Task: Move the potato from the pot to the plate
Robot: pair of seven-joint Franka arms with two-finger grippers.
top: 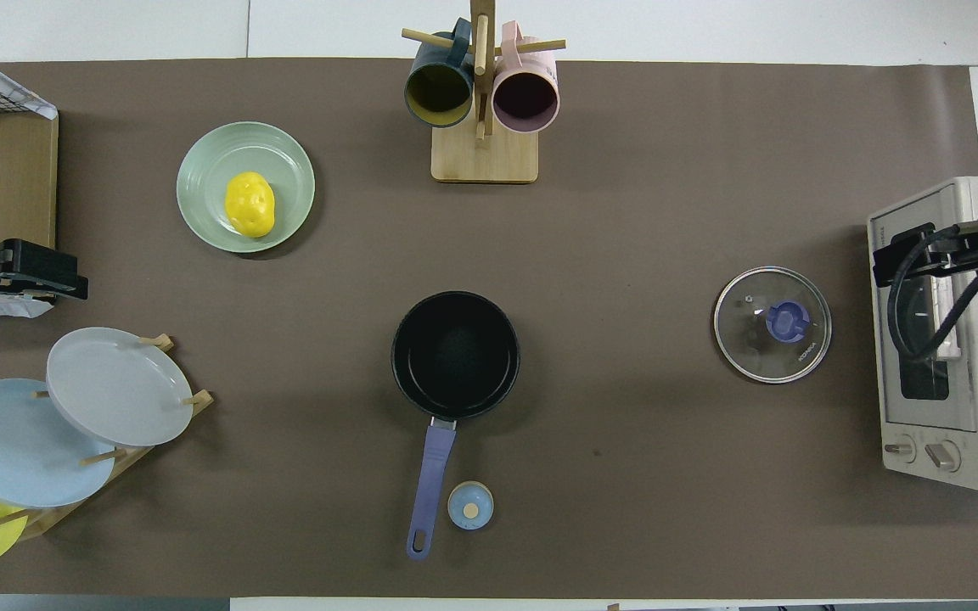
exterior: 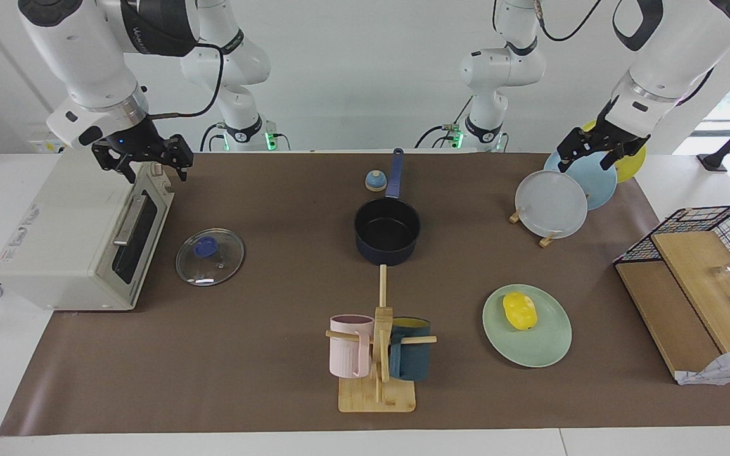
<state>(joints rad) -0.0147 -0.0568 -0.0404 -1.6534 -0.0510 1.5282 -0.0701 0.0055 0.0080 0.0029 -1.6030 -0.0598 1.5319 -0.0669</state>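
potato point(exterior: 520, 311) lies on the plate point(exterior: 545, 348); pot point(exterior: 387, 231) empty; left tool point(exterior: 595, 152) over the plate rack point(exterior: 549, 239), right tool point(exterior: 144, 159) over the toaster oven point(exterior: 54, 247), both released.

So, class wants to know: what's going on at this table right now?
Nothing is being handled at this moment. The potato lies on the plate, and the pot stands empty mid-table, with its lid lying toward the right arm's end. The left gripper hangs over the plate rack, holding nothing; the right gripper is over the toaster oven, also empty. Both arms wait.

Perhaps "VANADIUM" on right arm point(exterior: 149, 28)
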